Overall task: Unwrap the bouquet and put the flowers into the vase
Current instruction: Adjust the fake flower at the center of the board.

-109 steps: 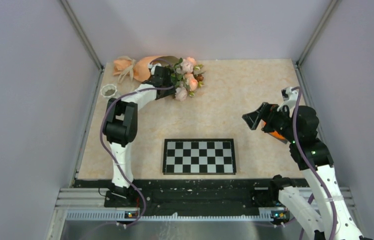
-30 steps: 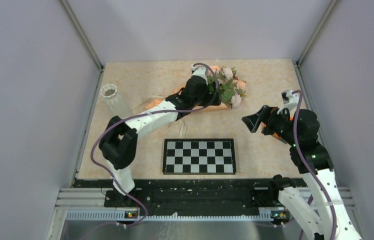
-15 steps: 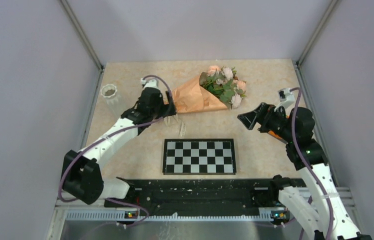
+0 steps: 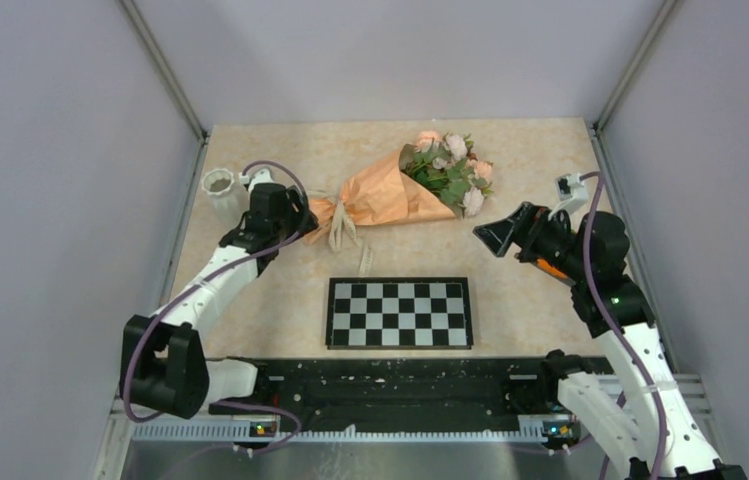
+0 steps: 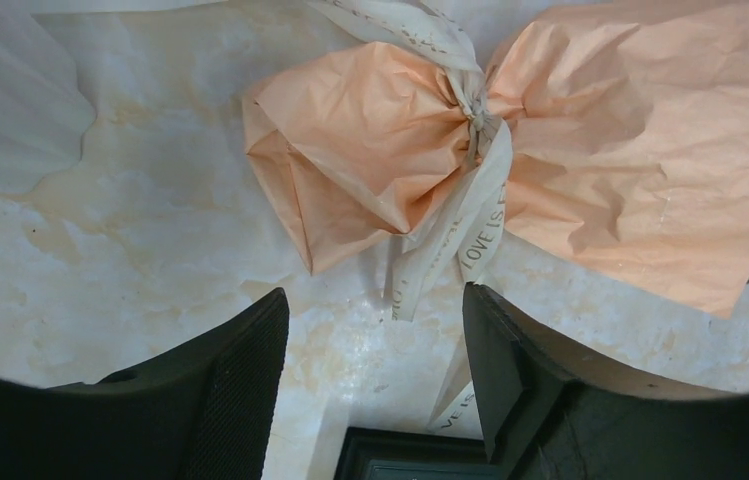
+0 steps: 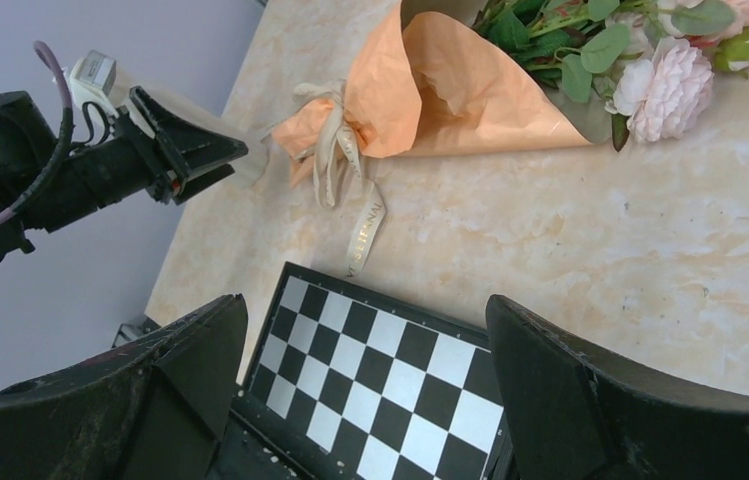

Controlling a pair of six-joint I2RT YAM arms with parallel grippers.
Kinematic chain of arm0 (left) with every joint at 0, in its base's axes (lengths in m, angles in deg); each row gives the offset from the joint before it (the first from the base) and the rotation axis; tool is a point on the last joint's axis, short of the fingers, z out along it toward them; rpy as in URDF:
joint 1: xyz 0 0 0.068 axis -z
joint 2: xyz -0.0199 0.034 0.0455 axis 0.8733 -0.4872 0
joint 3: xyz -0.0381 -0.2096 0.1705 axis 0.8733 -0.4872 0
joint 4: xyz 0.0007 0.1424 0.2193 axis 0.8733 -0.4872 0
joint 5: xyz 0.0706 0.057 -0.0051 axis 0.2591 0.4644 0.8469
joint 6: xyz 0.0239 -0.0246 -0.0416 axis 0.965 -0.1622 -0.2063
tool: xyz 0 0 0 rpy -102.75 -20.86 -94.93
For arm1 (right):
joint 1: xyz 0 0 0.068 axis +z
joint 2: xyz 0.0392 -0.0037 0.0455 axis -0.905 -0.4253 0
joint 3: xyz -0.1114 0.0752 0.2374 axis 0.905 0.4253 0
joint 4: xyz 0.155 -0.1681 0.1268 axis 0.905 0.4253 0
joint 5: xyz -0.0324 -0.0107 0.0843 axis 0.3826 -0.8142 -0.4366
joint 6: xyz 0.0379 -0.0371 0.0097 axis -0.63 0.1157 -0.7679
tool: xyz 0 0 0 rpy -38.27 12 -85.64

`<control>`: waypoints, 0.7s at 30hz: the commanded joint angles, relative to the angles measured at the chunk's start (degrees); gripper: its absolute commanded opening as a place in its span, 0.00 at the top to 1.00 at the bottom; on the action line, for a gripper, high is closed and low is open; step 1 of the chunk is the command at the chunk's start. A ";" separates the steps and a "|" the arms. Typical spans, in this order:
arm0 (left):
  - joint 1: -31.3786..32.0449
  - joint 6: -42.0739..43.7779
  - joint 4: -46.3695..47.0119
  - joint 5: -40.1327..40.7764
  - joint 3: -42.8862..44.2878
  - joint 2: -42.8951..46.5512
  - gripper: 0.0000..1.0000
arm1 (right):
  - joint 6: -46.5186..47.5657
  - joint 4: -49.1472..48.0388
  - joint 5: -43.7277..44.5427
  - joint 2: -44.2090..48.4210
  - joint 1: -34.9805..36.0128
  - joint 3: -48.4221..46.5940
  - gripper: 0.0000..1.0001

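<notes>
Barely begun. Bouquet (image 4: 390, 195) flat on the desk (image 4: 530, 150) right of the vase (image 4: 220, 190), paper on, ribbon (image 5: 480, 200) tied. Nothing held by left gripper (image 4: 298, 213), half-spread just right of the vase, nor right gripper (image 4: 485, 233), spread wide, far right of it. Remaining: untie, unwrap, stand flowers (image 4: 447, 168) in vase.

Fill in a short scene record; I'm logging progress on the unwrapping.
bouquet: lying on the table, wrapped, ribbon tied
vase: upright at the left edge, no flowers in it
left tool: open, just short of the bouquet's tied end, holding nothing
right tool: open, right of the flowers, holding nothing
checkerboard: flat, toward the near edge
</notes>
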 commanded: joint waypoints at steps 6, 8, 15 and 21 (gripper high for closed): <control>-2.13 0.01 5.18 1.33 2.39 -6.86 0.37 | -0.23 -2.17 -1.21 -0.63 -0.07 -1.18 0.09; -2.62 0.12 6.50 1.41 2.62 -8.40 0.38 | -0.01 -2.14 -1.26 -0.80 -0.08 -1.21 0.09; -3.85 1.29 7.90 0.69 5.17 -13.42 0.43 | -0.21 -2.40 -2.70 -1.70 -0.08 -1.21 0.08; -5.91 0.41 9.91 -0.88 5.56 -15.78 0.43 | -0.04 -2.13 -2.86 -1.88 -0.06 -1.17 0.08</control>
